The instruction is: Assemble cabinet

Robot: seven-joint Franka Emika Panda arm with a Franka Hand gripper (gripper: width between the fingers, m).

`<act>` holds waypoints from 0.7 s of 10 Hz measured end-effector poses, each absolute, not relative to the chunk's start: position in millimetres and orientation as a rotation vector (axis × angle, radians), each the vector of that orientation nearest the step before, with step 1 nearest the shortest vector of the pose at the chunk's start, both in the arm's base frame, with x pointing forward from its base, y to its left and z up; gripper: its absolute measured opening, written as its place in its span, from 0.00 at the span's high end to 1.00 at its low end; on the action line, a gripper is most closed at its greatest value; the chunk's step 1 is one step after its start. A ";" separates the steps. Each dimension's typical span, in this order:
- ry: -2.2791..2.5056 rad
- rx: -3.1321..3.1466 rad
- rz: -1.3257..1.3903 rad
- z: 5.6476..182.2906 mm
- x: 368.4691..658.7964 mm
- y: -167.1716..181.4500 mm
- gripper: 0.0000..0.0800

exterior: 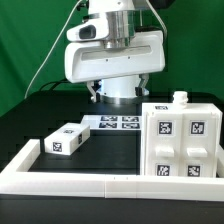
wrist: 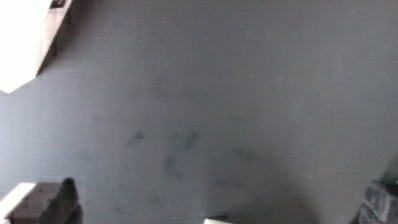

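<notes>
Gripper [wrist: 214, 208]: jaws spread wide with nothing between them; only bare dark table shows in the gap.
Fingers [wrist: 47, 202]: two dark tips show in the wrist view, far from each other, and neither touches any part.
Arm [exterior: 108, 55]: white, hanging over the middle of the table, in front of the marker board. The exterior view does not show how far it is from the surface.
Table [exterior: 40, 112]: dark and matte.
Marker board [exterior: 115, 122]: lying flat on the table, between the small box and the cabinet.
Cabinet [exterior: 180, 140]: on the exterior view's right, standing upright on the table just behind the front rail. It is a white block with square black-and-white tags on its facing side, and a small white knob [exterior: 181, 97] sits on its top. It is well apart from the gripper.
Small box [exterior: 62, 140]: a loose white part with tags, lying on the exterior view's left near the rail's side run, well apart from the cabinet.
Rail [exterior: 90, 185]: a white frame running along the front edge and up the exterior view's left side.
White patch [wrist: 18, 45]: a pale shape at the rim of the wrist view; I cannot tell what it is.
</notes>
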State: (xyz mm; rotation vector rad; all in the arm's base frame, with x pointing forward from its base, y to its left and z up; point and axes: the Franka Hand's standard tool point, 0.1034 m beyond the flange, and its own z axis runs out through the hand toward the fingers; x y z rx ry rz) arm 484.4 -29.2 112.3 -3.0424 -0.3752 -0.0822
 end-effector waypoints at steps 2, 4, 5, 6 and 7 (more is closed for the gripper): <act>0.050 -3.065 -0.073 108.8 483.2 -27.4 0.00; 0.270 -3.058 -0.018 97.7 470.3 -55.1 0.00; 0.350 -3.049 -0.015 91.4 467.5 -68.4 0.00; 0.433 -3.041 -0.011 88.2 465.2 -78.3 0.00; 0.462 -3.042 -0.018 86.1 465.6 -86.5 0.00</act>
